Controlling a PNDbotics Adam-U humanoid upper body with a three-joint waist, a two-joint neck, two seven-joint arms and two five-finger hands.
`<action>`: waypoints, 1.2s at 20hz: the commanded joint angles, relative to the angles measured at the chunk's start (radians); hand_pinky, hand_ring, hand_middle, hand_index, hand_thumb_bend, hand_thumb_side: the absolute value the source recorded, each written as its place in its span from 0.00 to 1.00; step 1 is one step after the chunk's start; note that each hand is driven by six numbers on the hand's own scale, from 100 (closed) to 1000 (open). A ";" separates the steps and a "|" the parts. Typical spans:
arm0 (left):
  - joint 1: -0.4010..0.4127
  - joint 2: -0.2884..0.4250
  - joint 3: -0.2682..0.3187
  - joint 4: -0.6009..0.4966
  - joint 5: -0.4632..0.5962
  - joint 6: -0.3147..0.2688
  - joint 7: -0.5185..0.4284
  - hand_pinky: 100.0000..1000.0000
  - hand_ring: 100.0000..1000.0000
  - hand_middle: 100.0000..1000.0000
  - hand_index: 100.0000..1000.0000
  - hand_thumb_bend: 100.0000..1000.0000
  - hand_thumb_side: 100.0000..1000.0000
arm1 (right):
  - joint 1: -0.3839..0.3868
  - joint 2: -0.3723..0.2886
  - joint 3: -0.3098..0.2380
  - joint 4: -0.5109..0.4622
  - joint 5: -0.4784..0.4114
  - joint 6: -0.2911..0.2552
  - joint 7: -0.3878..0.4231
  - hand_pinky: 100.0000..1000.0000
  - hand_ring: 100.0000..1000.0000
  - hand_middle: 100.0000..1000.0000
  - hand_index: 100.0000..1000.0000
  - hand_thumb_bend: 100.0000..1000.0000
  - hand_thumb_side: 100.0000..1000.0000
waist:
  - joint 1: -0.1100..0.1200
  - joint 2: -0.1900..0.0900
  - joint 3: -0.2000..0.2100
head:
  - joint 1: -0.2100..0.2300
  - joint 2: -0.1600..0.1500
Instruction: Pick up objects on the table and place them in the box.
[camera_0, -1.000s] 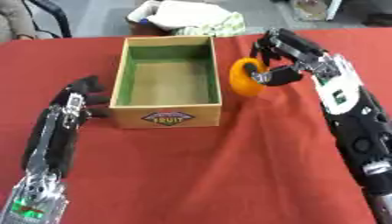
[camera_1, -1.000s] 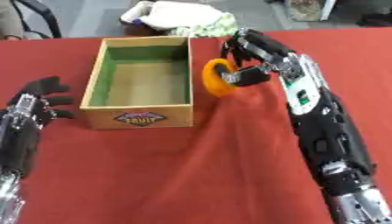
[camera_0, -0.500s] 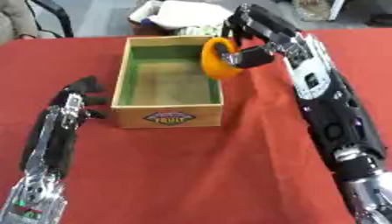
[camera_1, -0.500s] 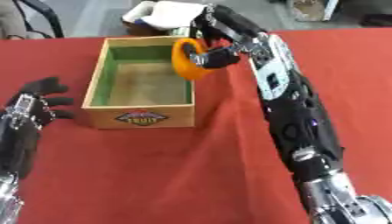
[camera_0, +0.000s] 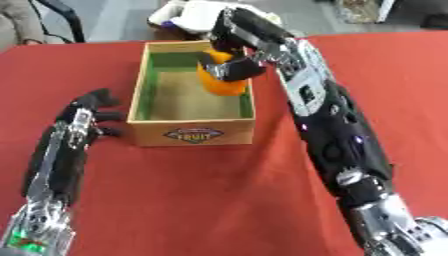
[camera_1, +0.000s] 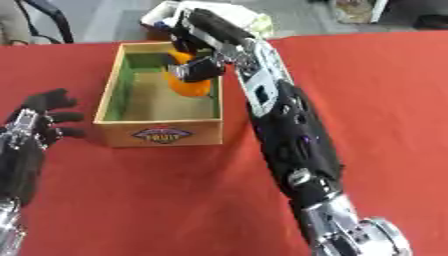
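While the right arm is reaching in from the five o'clock corner toward twelve o'clock, the right hand (camera_0: 234, 47) is hanging over the wooden fruit box (camera_0: 191, 133), its fingers and thumb curling round an orange fruit (camera_0: 220, 81). The fruit is sitting just under the palm, on the hand's six o'clock side, with a dark fingertip crossing its upper face. It is being held above the box's interior, toward the two o'clock part of the green-lined opening and close to the right wall; it is clear of the box floor. The box is standing on a red tablecloth (camera_0: 210, 195), its labelled front wall facing six o'clock. At the box's nine o'clock, the left hand (camera_0: 89, 111) is hovering over the cloth with its fingers relaxed and spread, pointing toward three o'clock, holding nothing, its fingertips near the box's left wall without clearly touching it. Beyond the table's far edge, at twelve o'clock from the box, a pale bundle (camera_1: 229, 15) is lying behind the right hand.
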 joint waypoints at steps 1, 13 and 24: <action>-0.011 -0.002 0.000 -0.015 0.002 -0.003 -0.004 0.57 0.67 0.67 0.82 0.00 0.87 | -0.019 0.026 -0.009 0.017 0.057 0.012 -0.007 0.35 0.28 0.00 0.01 0.00 0.11 | 0.003 -0.015 0.002 | -0.004 0.000; -0.010 -0.005 0.000 -0.014 0.004 -0.001 -0.002 0.57 0.67 0.67 0.82 0.00 0.87 | 0.016 0.072 -0.028 0.064 0.227 0.115 -0.148 0.46 0.47 0.27 0.32 0.00 0.12 | 0.009 -0.012 0.000 | -0.004 -0.003; -0.010 -0.006 -0.001 -0.013 0.004 0.000 -0.001 0.57 0.68 0.67 0.82 0.00 0.88 | 0.024 0.078 -0.036 0.088 0.278 0.195 -0.247 0.57 0.67 0.73 0.82 0.00 0.13 | 0.009 -0.011 -0.001 | -0.003 -0.005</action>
